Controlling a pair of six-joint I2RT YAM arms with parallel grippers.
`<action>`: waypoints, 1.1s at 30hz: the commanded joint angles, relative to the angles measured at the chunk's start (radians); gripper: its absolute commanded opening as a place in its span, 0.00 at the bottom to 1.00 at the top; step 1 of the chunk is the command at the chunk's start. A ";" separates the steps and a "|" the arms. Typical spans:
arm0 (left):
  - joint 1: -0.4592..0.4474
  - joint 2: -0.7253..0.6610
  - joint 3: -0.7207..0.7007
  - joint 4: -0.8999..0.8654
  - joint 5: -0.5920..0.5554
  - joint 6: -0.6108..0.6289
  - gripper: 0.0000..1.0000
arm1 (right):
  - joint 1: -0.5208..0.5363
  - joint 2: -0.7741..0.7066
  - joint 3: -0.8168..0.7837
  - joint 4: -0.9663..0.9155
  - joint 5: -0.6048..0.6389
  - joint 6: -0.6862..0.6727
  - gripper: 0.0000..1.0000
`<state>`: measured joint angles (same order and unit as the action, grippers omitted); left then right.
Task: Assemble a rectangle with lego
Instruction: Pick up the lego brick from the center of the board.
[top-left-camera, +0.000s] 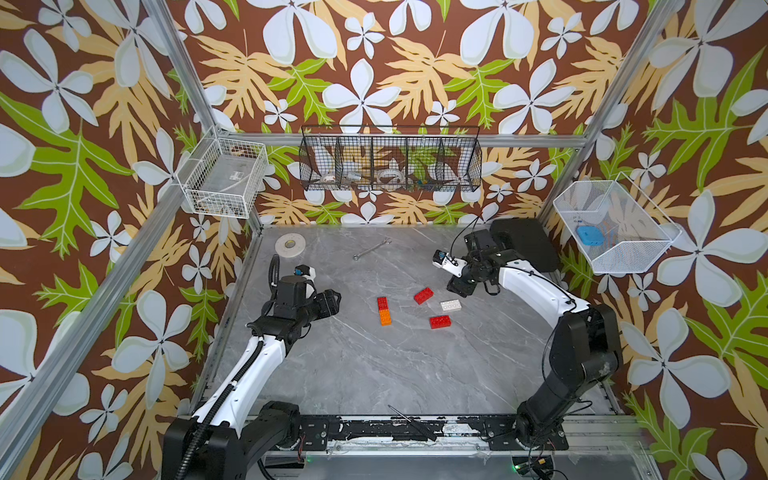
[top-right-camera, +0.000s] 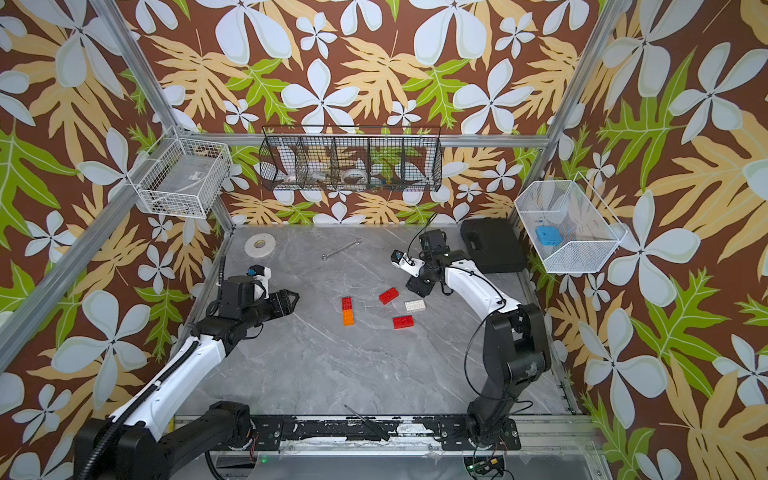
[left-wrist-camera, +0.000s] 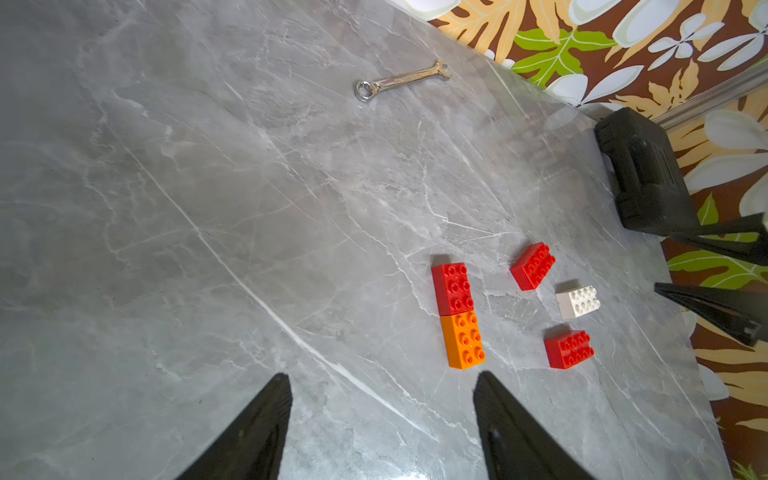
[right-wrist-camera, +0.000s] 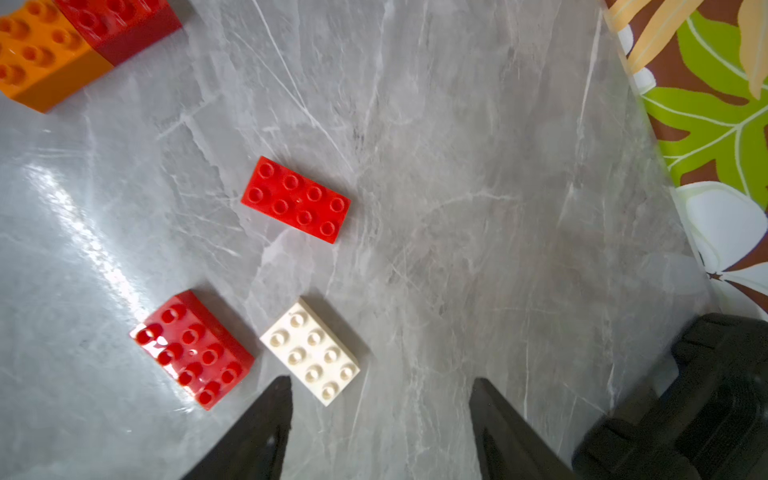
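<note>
Right wrist | right claw (right-wrist-camera: 380, 382) apart, white brick (right-wrist-camera: 309, 351) beside it | left claw (left-wrist-camera: 382, 376) apart

Leaf-and-flower wallpaper (top-left-camera: 374, 62) on three walls (brown ground, white blooms). Grey marble-look tabletop (top-left-camera: 374, 365), glossy, light glare. Aluminium frame posts (top-left-camera: 182, 62) at corners.

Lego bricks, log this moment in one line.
touching: red brick, orange brick; loose: white brick, two red bricks; left tool open; right tool open
</note>
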<state>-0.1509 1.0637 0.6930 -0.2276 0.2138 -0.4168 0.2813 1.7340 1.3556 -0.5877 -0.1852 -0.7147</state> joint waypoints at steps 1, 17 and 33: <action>-0.007 0.001 0.004 0.005 0.018 0.007 0.72 | -0.001 0.029 0.017 0.040 -0.063 -0.083 0.69; -0.008 0.018 0.010 -0.003 0.036 0.015 0.72 | 0.002 0.046 -0.189 0.109 -0.039 -0.215 0.71; -0.010 0.033 0.013 -0.022 0.038 0.019 0.72 | 0.006 0.143 -0.135 0.111 -0.034 -0.201 0.69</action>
<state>-0.1589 1.0996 0.7002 -0.2428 0.2481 -0.4095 0.2871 1.8652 1.2152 -0.4725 -0.2123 -0.9199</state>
